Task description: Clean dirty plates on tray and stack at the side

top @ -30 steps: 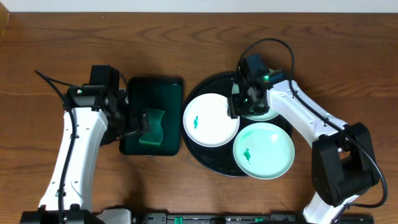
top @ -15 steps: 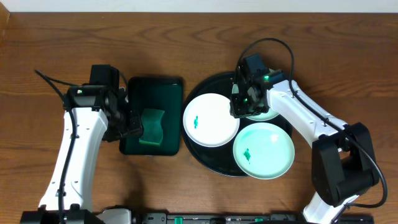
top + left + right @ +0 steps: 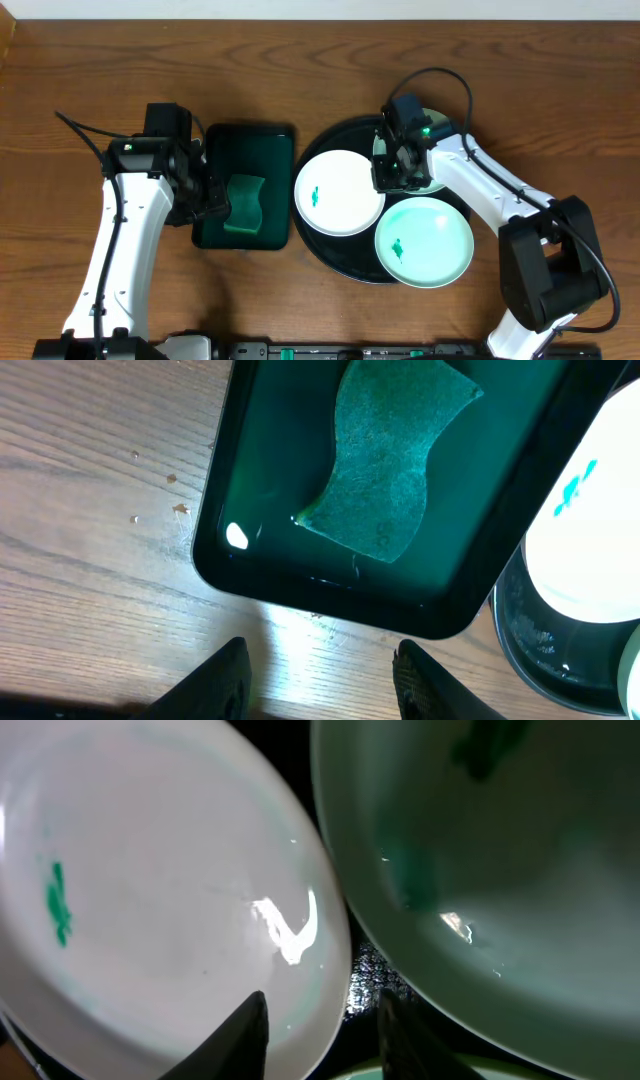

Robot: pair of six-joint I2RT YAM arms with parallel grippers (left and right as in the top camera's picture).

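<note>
From above, three plates sit on the round black tray: a white plate, a green plate, and a back plate partly under the right claw. The left claw hangs by the sponge. The worktop is brown wood.

Left wrist: its fingers stand apart, holding nothing.

Right wrist: the fingers sit low by two plate edges. I cannot tell if they pinch one. The plates look shiny, stiff and slippery, and might break, so the rim is the best place to hold.
</note>
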